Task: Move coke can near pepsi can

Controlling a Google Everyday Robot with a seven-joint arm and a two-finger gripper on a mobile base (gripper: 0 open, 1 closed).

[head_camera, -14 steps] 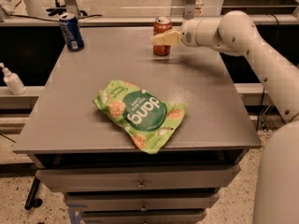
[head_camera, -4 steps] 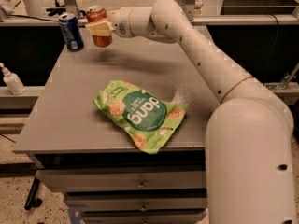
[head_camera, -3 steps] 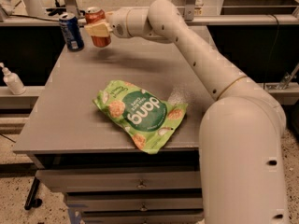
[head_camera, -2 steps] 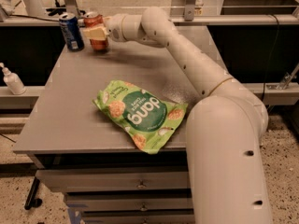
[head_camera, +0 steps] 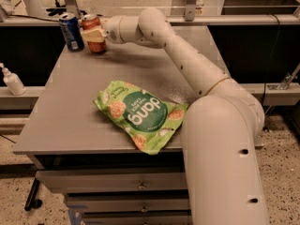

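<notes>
The red-orange coke can stands at the far left of the grey table, just right of the dark blue pepsi can. The two cans are a small gap apart. My gripper reaches in from the right and its cream fingers are opening around the middle of the coke can. The can's base looks level with the tabletop; I cannot tell whether it touches.
A green snack bag lies near the table's front middle. A white pump bottle stands on a lower ledge to the left. My white arm spans the table from front right to far left. Drawers sit under the table.
My gripper carried the coke can from the back of the table, just right of centre, across to the far left and lowered it beside the pepsi can.
</notes>
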